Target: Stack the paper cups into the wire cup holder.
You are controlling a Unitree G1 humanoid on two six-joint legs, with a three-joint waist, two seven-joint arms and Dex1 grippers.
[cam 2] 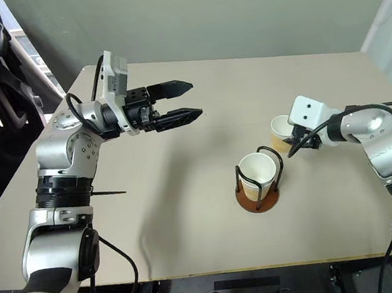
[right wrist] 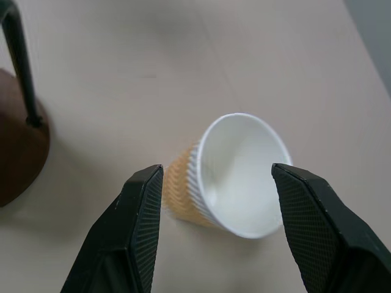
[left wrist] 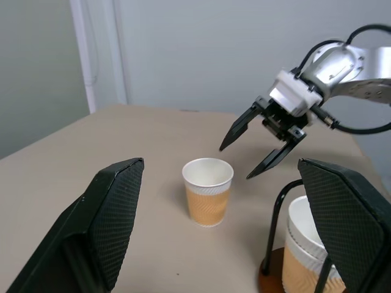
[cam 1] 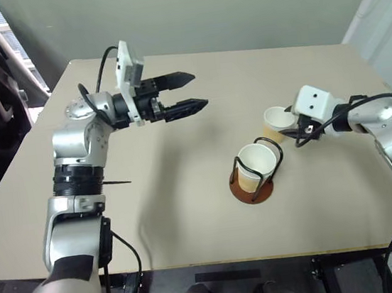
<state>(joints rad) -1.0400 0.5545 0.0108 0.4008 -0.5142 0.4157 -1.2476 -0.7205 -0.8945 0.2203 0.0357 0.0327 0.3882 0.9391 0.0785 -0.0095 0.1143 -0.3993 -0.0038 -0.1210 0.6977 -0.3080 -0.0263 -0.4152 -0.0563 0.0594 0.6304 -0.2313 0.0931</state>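
On the beige desk in front of me stands the wire cup holder, a round reddish-brown base with thin black wire arches rising from it. Paper cups already sit nested inside it, white rim up between the wires; from the left wrist view I can make out more than one rim stacked there, though I cannot count them for certain.

Just beside the holder, on its far right side, a loose paper cup stands upright on the desk, tan-orange wall and white inside. It is apart from the holder, not touching it.

My right jaws are partly open, one finger on each side of that loose cup. In the right wrist view the cup's rim lies between my two black fingers, with the right finger overlapping the rim, but I am not gripping it. The left wrist view shows the same jaws open and angled down above and behind the cup.

My left jaws hang in the air well apart from the cups, over the far left part of the desk, pointing across toward the right. They stand wide open and hold nothing.
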